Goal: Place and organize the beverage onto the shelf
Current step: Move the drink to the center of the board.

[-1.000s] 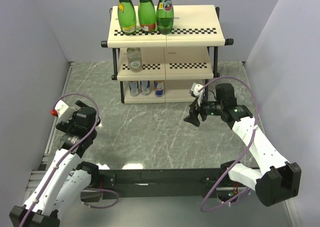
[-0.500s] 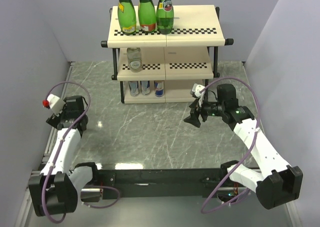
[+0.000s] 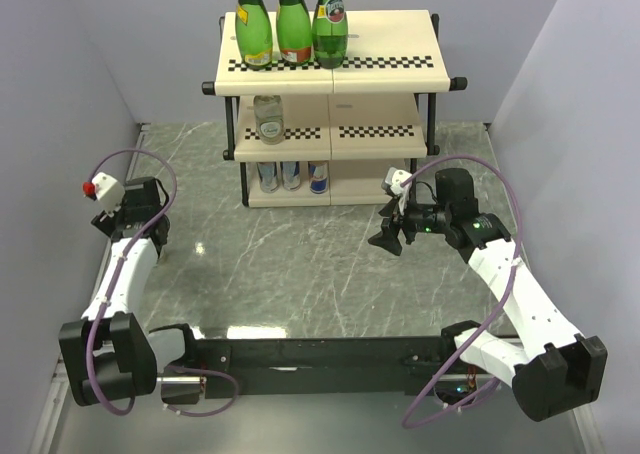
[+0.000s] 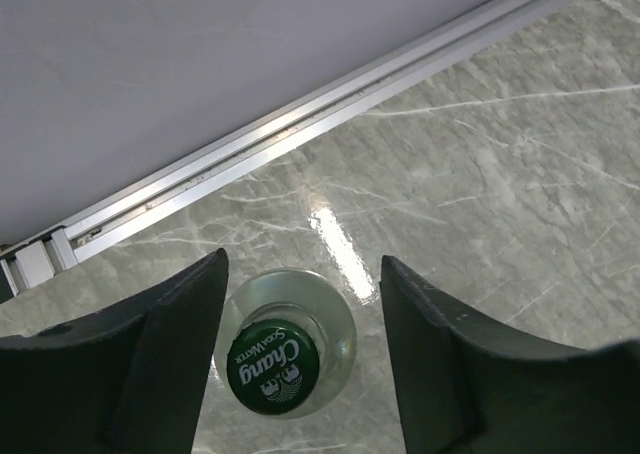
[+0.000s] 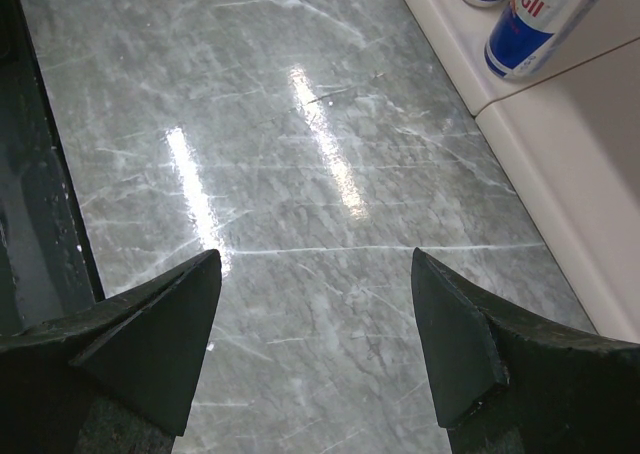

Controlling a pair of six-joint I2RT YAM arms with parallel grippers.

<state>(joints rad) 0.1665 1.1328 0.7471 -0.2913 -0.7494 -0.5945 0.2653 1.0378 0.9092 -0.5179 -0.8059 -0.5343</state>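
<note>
From above, the cream-boarded three-tier shelf with checkered front strips (image 3: 390, 44) stands at upper centre on the grey marbled surface (image 3: 300, 274). Three green glass bottles (image 3: 292, 24) line the left of its top board. One clear bottle (image 3: 268, 117) sits on the middle board, and small cans (image 3: 291, 176) sit on the lowest. The left hand (image 3: 145, 229) is at the far left of the frame, well apart from the shelf, and hides whatever is beneath it. The right hand (image 3: 388, 236) hovers near the shelf's lower right front, carrying nothing.

In the left wrist view, a clear glass bottle with a green cap (image 4: 272, 366) stands upright directly below. Its long axis points at the camera, and it sits between the dark fingers (image 4: 160, 364) of the left hand (image 4: 302, 264). The jaws stand apart around it, with a sliver of surface showing on the right, so the grip does not look made yet. The left arm is plainly the nearer one.

In the right wrist view, the right hand (image 5: 317, 264) is spread wide and empty over bare surface. The shelf's lowest board (image 5: 560, 174) and a blue-and-silver can (image 5: 535, 19) are at upper right.
</note>
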